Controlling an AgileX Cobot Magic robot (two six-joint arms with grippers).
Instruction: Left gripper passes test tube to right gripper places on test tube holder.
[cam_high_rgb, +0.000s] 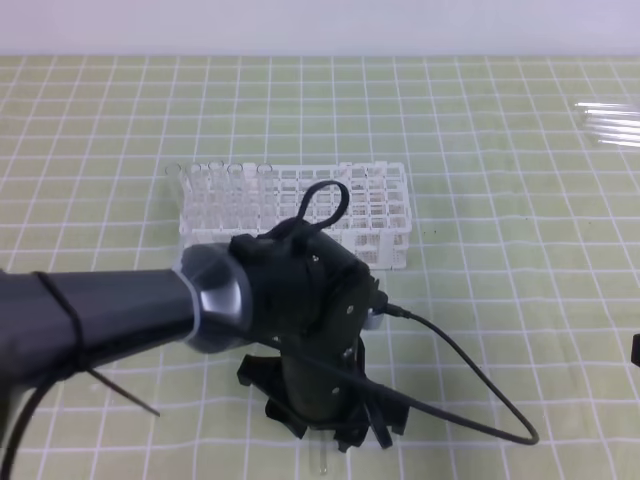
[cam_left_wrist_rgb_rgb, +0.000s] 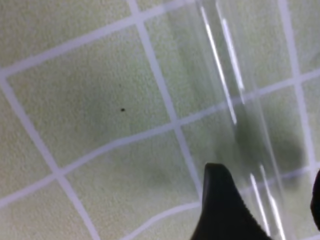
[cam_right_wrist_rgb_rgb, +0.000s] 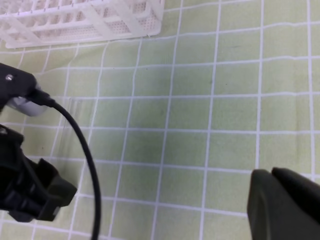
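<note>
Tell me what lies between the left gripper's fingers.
In the left wrist view, the test tube lies on the cloth between the left gripper's open fingers.

A green tablecloth (cam_high_rgb: 500, 200) with white grid lines meets a pale wall (cam_high_rgb: 320, 25).

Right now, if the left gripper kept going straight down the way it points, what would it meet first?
Probably the test tube lying on the checked cloth between the left gripper's fingers; depth is unclear.
</note>
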